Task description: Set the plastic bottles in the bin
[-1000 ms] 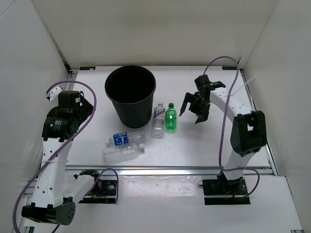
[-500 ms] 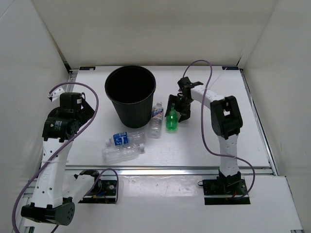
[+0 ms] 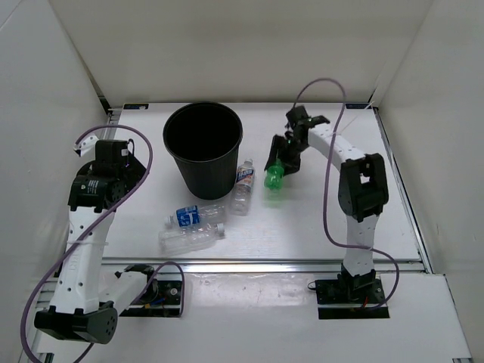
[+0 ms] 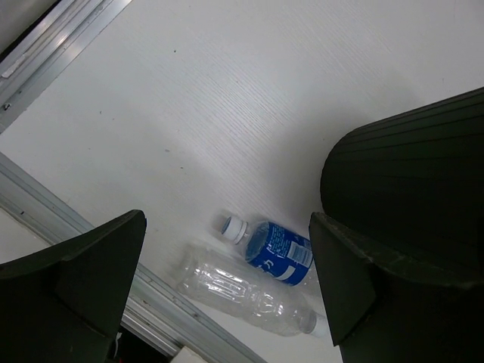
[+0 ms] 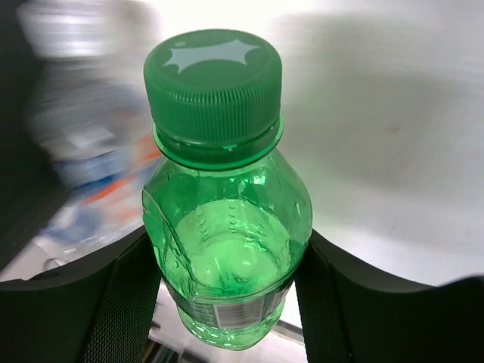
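My right gripper [image 5: 227, 299] is shut on the green bottle [image 5: 227, 242], with both pads [image 5: 121, 302] pressed against its body below the green cap. From above, the green bottle [image 3: 274, 175] hangs tilted in the right gripper [image 3: 281, 160], right of the black bin [image 3: 204, 175]. A clear bottle with a white-blue label [image 3: 243, 185] stands next to the bin. A blue-labelled bottle [image 4: 281, 249] and a plain clear bottle [image 4: 249, 291] lie side by side below my open left gripper [image 4: 227, 257]. That left gripper [image 3: 113, 162] is high at the table's left, with nothing between its fingers.
The bin's ribbed wall [image 4: 408, 174] fills the right of the left wrist view. An aluminium rail [image 3: 265, 262] runs along the table's near edge. White walls enclose the table on three sides.
My right gripper swung left to the green bottle, shut on it and lifted it off the table, tilted. The left arm has shifted only slightly.
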